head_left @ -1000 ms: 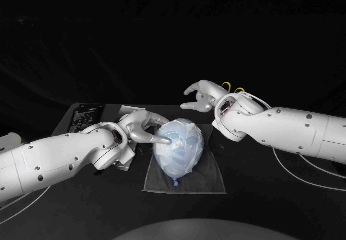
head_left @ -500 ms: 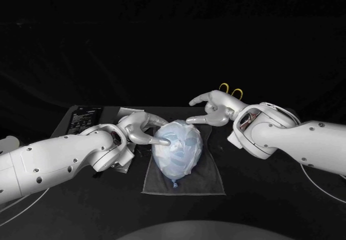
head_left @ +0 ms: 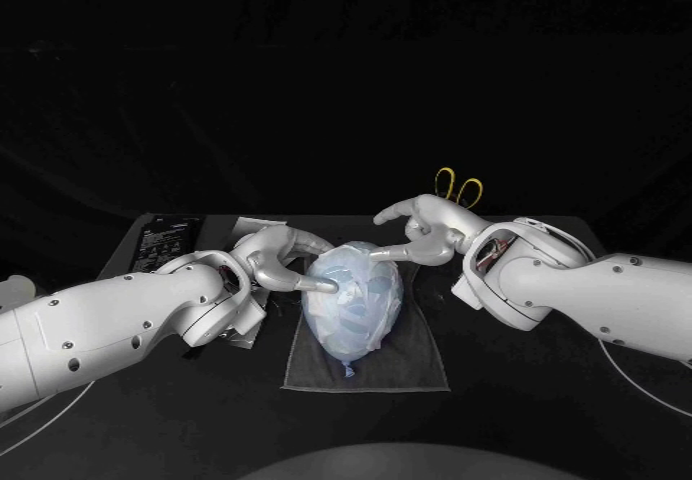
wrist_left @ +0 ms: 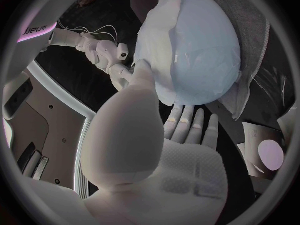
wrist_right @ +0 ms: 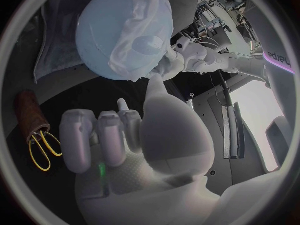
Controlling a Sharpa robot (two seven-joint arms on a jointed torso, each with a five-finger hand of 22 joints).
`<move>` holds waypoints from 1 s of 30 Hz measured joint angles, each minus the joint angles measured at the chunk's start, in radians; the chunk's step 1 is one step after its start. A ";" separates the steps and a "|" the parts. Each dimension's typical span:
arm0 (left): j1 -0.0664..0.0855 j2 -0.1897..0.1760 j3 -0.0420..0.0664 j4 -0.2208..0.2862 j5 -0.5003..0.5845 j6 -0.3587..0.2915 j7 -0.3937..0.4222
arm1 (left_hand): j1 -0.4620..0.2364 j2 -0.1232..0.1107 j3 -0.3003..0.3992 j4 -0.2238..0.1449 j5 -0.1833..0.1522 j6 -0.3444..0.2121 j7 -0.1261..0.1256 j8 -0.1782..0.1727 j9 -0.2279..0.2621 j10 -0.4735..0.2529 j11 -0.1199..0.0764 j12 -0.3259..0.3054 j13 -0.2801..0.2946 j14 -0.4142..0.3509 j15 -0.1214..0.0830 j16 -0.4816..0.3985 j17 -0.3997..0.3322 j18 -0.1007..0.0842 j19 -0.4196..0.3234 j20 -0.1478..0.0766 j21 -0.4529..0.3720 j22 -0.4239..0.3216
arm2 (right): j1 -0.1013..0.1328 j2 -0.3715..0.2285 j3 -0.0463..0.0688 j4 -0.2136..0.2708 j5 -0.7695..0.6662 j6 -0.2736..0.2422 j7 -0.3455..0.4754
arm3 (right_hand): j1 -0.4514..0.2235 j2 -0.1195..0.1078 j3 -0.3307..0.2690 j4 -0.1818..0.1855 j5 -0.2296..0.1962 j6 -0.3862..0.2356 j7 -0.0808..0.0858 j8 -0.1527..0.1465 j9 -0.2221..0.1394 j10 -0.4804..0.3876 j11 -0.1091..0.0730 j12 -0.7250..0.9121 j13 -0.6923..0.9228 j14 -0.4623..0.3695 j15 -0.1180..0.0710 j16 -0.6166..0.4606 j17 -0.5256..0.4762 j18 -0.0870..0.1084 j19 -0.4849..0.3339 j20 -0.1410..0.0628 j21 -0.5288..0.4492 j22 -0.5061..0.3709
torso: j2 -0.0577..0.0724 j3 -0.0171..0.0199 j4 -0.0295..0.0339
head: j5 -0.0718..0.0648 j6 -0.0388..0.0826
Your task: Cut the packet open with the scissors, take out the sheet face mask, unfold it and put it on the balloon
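The sheet face mask (wrist_right: pixel 145 17) is already lying over the balloon (head_left: pixel 361 300), which is sitting on a grey cloth (head_left: pixel 411 352) in the middle of the table (head_left: pixel 562 410). So I'm reckoning the cutting, pulling out and unfolding are all done, and I'm basically down to the fiddly bit. In the right wrist view the mask is bunching up and wrinkling along one side and isn't covering the whole balloon, so it's looking like it needs smoothing and maybe a nudge to centre it.

My left hand (head_left: pixel 281 262) is resting against the balloon's far-left side. Its fingers are lying apart and gripping nothing, and one tip is pressing near the mask's middle. My right hand (head_left: pixel 427 228) is working at the balloon's far end. Its fingers are curling in on nothing, and only the thumb tip is touching the mask.

The yellow-handled scissors (head_left: pixel 459 187) are sitting just behind my right hand, well out of the way.
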 measured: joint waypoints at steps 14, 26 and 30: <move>0.000 0.000 0.000 0.001 0.000 0.000 0.000 | 0.000 0.000 0.000 0.000 0.000 0.000 0.000 0.000 0.001 0.000 0.000 0.000 0.000 0.000 0.000 0.000 0.000 0.000 0.000 0.000 0.000 -0.001 | -0.007 0.058 -0.003 -0.056 0.001 0.003 -0.020 | -0.004 0.004 0.000 0.000 0.000 0.000 0.000 0.000 0.000 -0.002 -0.002 -0.002 0.000 0.000 0.000 0.001 -0.001 0.000 0.000 0.000 0.000 0.000 | 0.000 -0.0002 0.0000 | 0.001 -0.002; 0.000 0.000 0.000 0.001 0.001 0.000 -0.001 | 0.000 0.000 0.000 0.000 0.000 0.000 0.000 -0.002 0.001 0.000 0.000 0.000 0.000 0.000 0.000 0.000 0.000 0.000 0.000 0.000 0.000 -0.001 | -0.009 0.075 -0.003 -0.082 -0.002 0.011 -0.031 | 0.026 0.022 0.003 -0.009 0.000 0.005 0.000 0.000 0.000 -0.002 -0.002 -0.003 0.000 -0.002 0.002 0.000 0.000 0.000 0.002 0.006 0.000 0.000 | 0.000 0.0003 -0.0013 | 0.004 -0.008; 0.000 0.000 0.000 0.001 0.001 0.000 -0.001 | 0.000 0.000 0.000 0.000 0.000 0.000 0.000 0.002 0.000 0.000 0.000 0.000 0.000 0.000 0.000 0.000 0.000 0.000 0.000 0.000 0.000 -0.001 | -0.010 0.084 -0.003 -0.101 -0.014 0.006 -0.039 | 0.057 0.040 0.017 -0.015 0.000 0.048 0.002 0.008 0.011 -0.005 0.002 0.003 0.002 -0.002 0.002 0.000 0.000 0.000 0.002 0.006 0.000 0.000 | 0.000 0.0002 -0.0007 | 0.003 -0.009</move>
